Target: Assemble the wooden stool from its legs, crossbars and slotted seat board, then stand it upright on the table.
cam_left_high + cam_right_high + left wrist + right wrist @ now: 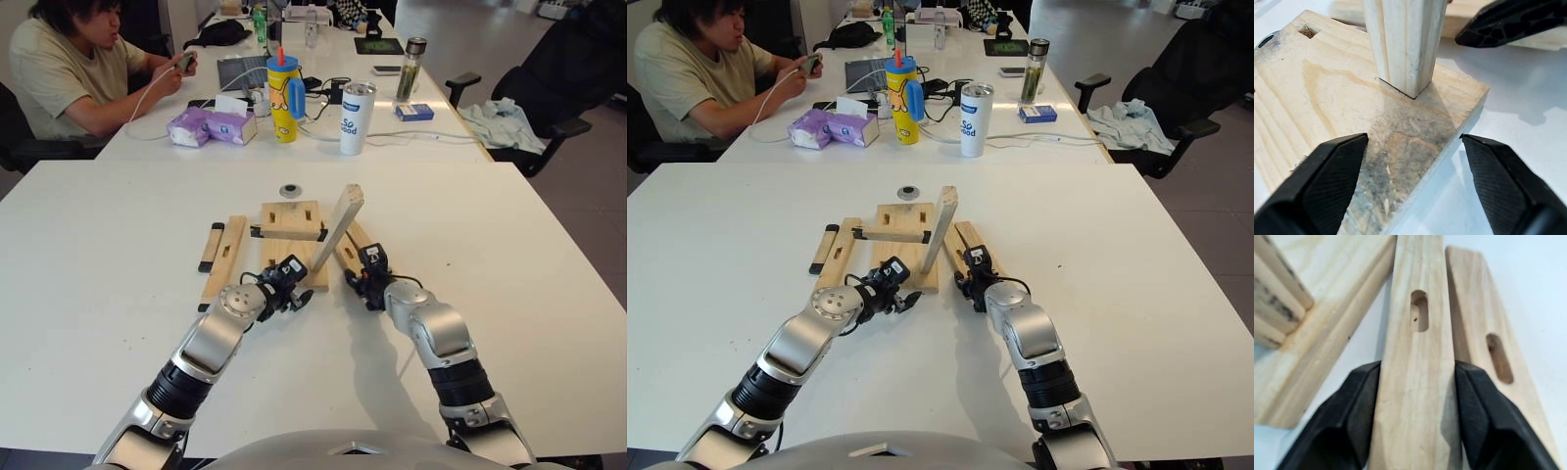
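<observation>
L gripper (pixel 1415 147) is held spread, fingers either side of the near corner of the seat board (pixel 1327 93), not clamped on it. Just ahead of it one leg (pixel 1403 39) is stood in a slot, leaning away from it. R gripper (pixel 1418 374) is pinched on a second leg (pixel 1418 323), laid flat on the worktop (pixel 509 255), w/ a third leg (pixel 1488 342) close alongside, on the side away from the board. Risks, as judged: the seated leg looks only part-way in, so it could be knocked out if the held leg is swung up close by. The board isn't pinned, so it could be slid when a leg end is pushed in. The grip is near one end, so that leg may pivot. Containers: a lidded white tumbler (pixel 357 117) & a yellow bottle (pixel 284 98) are set well beyond both grippers on the far worktop (pixel 441 137); contents can't be seen.
</observation>
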You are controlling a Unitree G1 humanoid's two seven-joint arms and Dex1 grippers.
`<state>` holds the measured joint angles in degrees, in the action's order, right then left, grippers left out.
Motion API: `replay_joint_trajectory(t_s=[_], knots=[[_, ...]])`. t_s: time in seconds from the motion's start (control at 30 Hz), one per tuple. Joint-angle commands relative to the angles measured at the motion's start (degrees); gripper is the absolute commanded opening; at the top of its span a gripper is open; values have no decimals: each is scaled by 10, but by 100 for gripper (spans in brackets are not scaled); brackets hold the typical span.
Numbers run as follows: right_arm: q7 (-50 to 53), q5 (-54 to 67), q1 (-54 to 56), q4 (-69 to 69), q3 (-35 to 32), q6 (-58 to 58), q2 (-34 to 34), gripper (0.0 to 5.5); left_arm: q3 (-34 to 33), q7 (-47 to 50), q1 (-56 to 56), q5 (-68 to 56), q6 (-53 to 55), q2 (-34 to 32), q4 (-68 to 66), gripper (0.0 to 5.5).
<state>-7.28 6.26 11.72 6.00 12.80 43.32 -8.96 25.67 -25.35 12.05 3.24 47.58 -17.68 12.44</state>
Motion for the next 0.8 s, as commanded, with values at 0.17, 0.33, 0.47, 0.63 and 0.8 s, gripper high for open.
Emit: replay_joint_trajectory(t_s=[0.17, 0.33, 0.47, 0.63, 0.8], knots=[[-6, 109, 45, 32, -163, -121, 64, 208, -66, -1, -14, -48, -29, 26, -24, 359], [-29, 157, 87, 36, -219, -150, 50, 208, -99, -40, -5, -87, -56, 8, 11, 359], [-73, 237, 131, 65, -250, -124, 32, 208, -114, -89, -6, -119, -48, -32, 54, 359], [-118, 419, 187, 99, -311, -50, 2, 208, -142, -161, -19, -204, 7, -82, 141, 415], [-221, 611, 173, 137, -324, 55, -74, 208, -258, -236, -29, -420, 114, -104, 227, 455]])
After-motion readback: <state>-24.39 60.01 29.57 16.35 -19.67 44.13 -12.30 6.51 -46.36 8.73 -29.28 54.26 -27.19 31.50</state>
